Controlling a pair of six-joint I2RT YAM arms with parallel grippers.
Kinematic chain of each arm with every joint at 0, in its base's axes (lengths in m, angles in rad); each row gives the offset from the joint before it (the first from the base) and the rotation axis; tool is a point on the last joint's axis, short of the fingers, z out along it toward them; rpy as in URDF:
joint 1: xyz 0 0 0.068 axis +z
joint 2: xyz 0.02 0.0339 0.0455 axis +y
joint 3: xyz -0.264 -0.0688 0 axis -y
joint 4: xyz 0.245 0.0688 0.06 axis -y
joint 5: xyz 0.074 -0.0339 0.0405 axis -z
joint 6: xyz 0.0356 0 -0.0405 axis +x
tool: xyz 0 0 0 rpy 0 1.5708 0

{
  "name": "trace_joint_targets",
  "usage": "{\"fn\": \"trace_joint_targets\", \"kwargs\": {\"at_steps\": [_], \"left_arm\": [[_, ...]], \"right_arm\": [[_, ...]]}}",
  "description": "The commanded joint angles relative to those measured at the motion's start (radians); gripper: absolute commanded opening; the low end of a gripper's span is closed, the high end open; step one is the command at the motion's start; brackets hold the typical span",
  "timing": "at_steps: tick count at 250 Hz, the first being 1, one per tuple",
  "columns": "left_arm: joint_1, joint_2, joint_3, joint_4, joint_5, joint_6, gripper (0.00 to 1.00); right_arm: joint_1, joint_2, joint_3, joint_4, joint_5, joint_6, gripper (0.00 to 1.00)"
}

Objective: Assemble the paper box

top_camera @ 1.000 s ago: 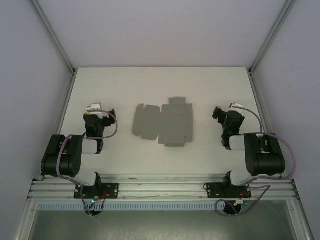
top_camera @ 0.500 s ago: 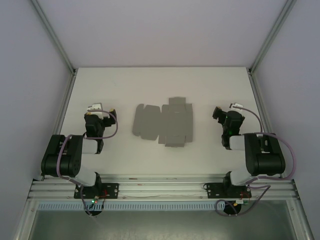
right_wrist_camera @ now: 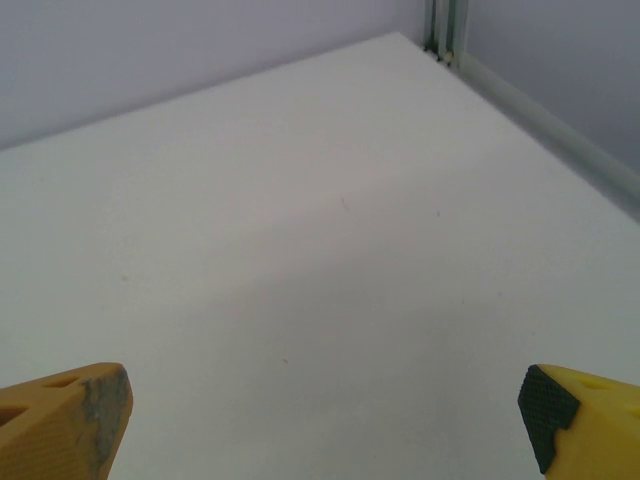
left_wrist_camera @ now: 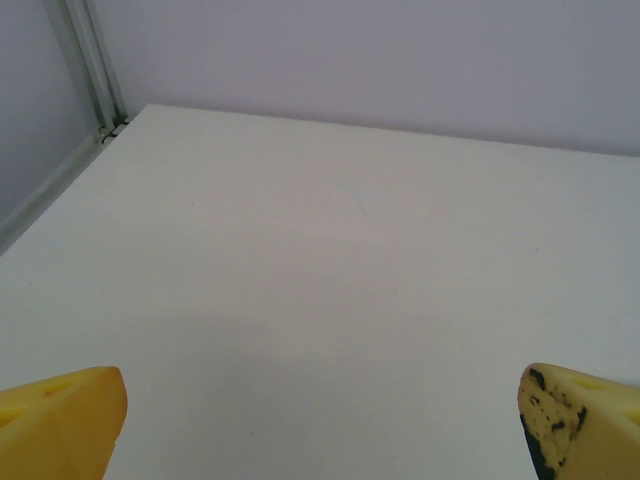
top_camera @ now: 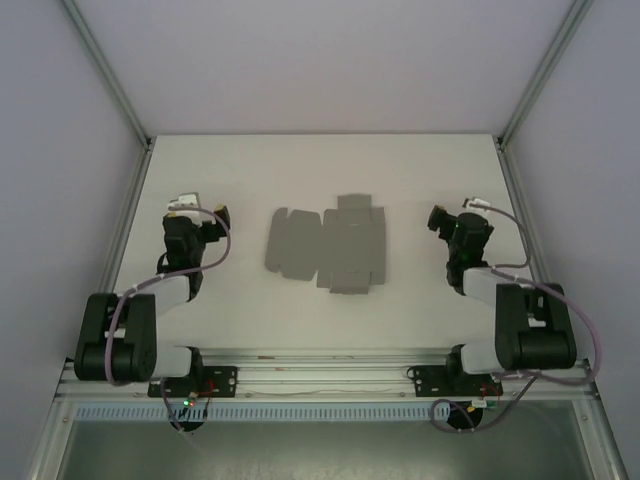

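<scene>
Paper box (top_camera: 328, 246) is flat unfolded sheet at centre of desk (top_camera: 420, 170), no flap raised. Left pincer (left_wrist_camera: 320, 425) wide, empty, toward left edge. Right pincer (right_wrist_camera: 325, 425) wide, empty, toward right edge. Both apart from sheet. Task looks unstarted: all folding, tucking left.

Your work surface is a plain white table (top_camera: 300, 180), bounded by a metal rail (top_camera: 128, 225) along each side edge. One item lies directly on it: the paper box (top_camera: 330, 245), a grey die-cut sheet. It lies flat and unfolded near the table's centre, flaps spread outward.
</scene>
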Motion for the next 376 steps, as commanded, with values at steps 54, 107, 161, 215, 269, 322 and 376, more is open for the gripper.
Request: {"fn": "trace_joint_targets", "kwargs": {"at_steps": [54,107,161,215,269,322,376], "left_arm": [[-0.009,-0.098,0.205,-0.454,0.151,-0.231,1.0],[-0.039,-0.012,0.245,-0.519,0.289,-0.293,1.0],[-0.12,0.135,0.306,-0.505,0.416,-0.279,1.0],[-0.165,0.305,0.391,-0.482,0.589,-0.3,1.0],[-0.203,0.417,0.439,-0.497,0.689,-0.301,1.0],[-0.22,0.482,0.451,-0.376,0.836,-0.399,0.79],[-0.227,0.503,0.451,-0.292,0.891,-0.462,0.25]], "right_arm": [[0.201,-0.145,0.281,-0.632,-0.013,0.198,0.99],[0.42,-0.005,0.36,-0.621,-0.329,0.361,0.75],[0.428,0.228,0.416,-0.608,-0.369,0.456,0.6],[0.414,0.389,0.433,-0.618,-0.329,0.457,0.58],[0.399,0.464,0.393,-0.54,-0.348,0.431,0.56],[0.396,0.487,0.376,-0.512,-0.324,0.411,0.56],[0.38,0.471,0.346,-0.437,-0.362,0.413,0.58]]}}
